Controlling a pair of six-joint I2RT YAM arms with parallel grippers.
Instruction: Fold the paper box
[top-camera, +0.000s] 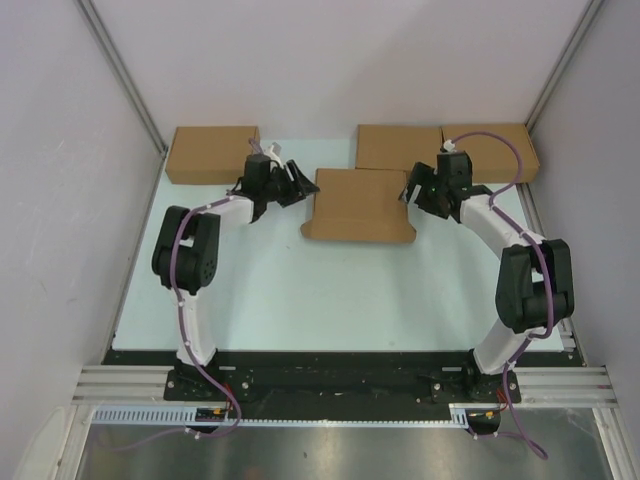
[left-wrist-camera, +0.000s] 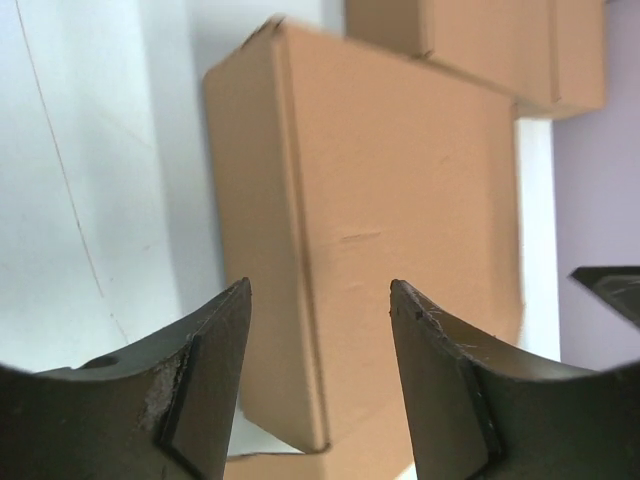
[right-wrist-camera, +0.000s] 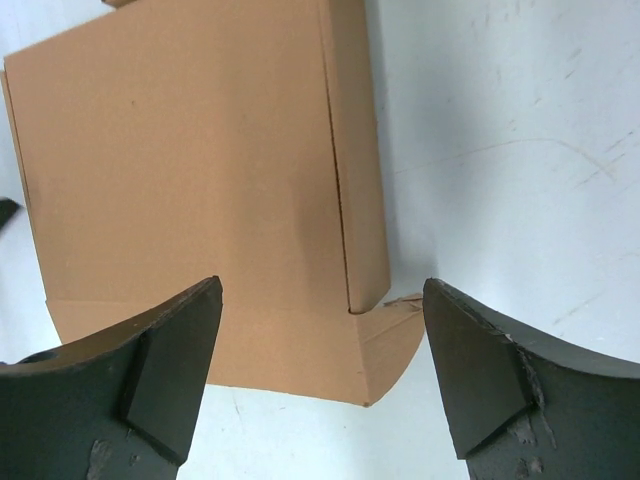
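Top view: shows a plain brown corrugated-cardboard paper box (top-camera: 358, 205) lying on the pale tabletop (top-camera: 300, 300) between left jaws and right jaws, seemingly touched by neither. Left wrist: shows left jaws released, empty, box just beyond. Right wrist: shows right jaws spread wide, empty, box ahead.

The paper box (top-camera: 360, 205), plain brown cardboard, lies flat and closed mid-table (top-camera: 300, 300), its near-edge flap flaring outward.

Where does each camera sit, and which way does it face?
Top external: high behind the robot, looking down on table, both arms, paper box.
Left wrist: behind the left gripper, facing the box's left end between open fingers.
Right wrist: behind the right gripper, facing its right end between open fingers.
Shared: both wrist views show that box.
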